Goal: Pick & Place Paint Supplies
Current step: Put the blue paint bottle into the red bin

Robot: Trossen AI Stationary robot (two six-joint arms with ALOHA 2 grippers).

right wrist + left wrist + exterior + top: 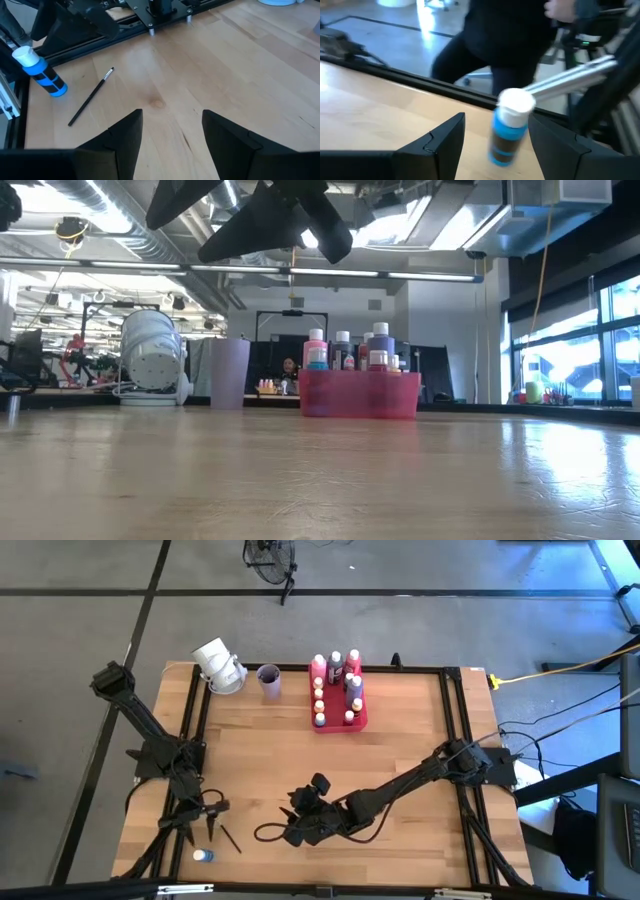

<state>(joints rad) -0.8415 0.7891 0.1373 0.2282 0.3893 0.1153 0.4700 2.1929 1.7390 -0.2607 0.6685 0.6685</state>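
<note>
A blue paint bottle (203, 855) with a white cap stands upright near the table's front left corner. A thin dark paintbrush (230, 838) lies flat just to its right. My left gripper (208, 830) is open just short of the bottle (507, 132). Its two fingers point toward the bottle without touching it. My right gripper (292, 818) hangs open over the near middle of the table, facing the brush (90, 97) and the bottle (42, 75). A pink-red tray (358, 722) at the far middle holds several bottles.
A lilac cup (268, 680) and a white round device (220, 665) stand at the far edge, left of the tray (360, 395). A person in dark clothes (505, 35) stands beyond the table's near edge. Bare wood lies between the arms and the tray.
</note>
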